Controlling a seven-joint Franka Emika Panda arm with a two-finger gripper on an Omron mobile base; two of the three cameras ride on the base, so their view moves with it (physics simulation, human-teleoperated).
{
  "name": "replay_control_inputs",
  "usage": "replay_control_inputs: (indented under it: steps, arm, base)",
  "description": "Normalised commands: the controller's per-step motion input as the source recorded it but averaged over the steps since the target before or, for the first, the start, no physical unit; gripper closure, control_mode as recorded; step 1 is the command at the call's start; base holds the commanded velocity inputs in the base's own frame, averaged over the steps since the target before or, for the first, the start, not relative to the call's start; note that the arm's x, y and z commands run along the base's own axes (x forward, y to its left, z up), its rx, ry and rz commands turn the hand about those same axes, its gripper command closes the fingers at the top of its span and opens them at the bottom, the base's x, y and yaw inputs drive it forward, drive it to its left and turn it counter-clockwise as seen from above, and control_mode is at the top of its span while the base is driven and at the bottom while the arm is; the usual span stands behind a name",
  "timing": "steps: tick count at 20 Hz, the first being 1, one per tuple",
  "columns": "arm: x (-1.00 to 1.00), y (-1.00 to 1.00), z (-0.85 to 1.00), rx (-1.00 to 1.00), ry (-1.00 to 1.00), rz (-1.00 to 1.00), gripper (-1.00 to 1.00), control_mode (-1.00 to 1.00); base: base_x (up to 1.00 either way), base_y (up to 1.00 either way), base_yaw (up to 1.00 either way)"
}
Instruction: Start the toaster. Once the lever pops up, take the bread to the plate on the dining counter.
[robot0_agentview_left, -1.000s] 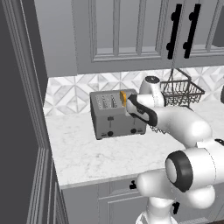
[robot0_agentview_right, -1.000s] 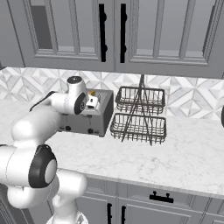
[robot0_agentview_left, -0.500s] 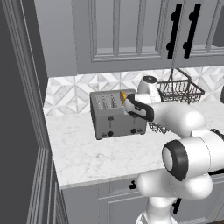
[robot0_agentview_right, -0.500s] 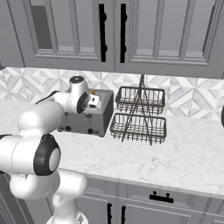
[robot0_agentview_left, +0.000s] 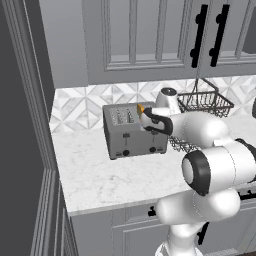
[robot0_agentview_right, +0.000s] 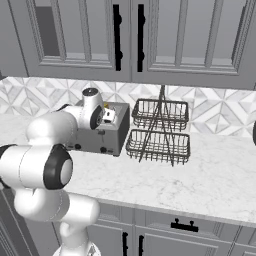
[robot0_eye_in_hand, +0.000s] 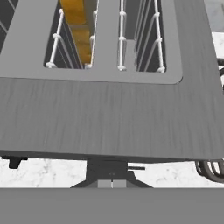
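With the bread (robot0_eye_in_hand: 78, 26) sitting in the toaster (robot0_agentview_left: 134, 131), the gripper (robot0_eye_in_hand: 111, 183), pressed together, hangs at its front edge, seemingly about to press a lever down.

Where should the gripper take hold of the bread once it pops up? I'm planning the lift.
Grip the bread by its top crust edge, coming straight down from above: it stands upright in a slot of the toaster, wire guides flanking both faces.

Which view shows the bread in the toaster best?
The hand view: it looks down into the toaster's slots, with the bread's orange-brown crust sitting in the left slot. The left base view shows a small orange corner above the toaster; in the right base view the arm blocks most of it.
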Motion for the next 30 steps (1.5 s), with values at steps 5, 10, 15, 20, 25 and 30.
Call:
replay_control_inputs:
  steps: [5, 10, 15, 20, 25, 30]
  arm:
    - [0.14, 0.00, -0.07, 0.00, -0.01, 0.00, 1.00, -1.00]
    - [0.03, 0.00, -0.23, 0.00, -0.02, 0.00, 1.00, -1.00]
    - [0.00, 0.00, -0.35, 0.00, -0.11, 0.00, 1.00, -1.00]
    - [0.00, 0.00, -0.37, 0.00, -0.07, 0.00, 1.00, -1.00]
    - [0.07, 0.00, -0.38, 0.01, 0.01, 0.00, 1.00, -1.00]
    - [0.04, 0.00, -0.45, 0.01, 0.00, 0.00, 1.00, -1.00]
  base:
    - [0.00, 0.00, 0.00]
    - [0.00, 0.00, 0.00]
    - [0.00, 0.00, 0.00]
    - [0.00, 0.00, 0.00]
    - [0.00, 0.00, 0.00]
    - [0.00, 0.00, 0.00]
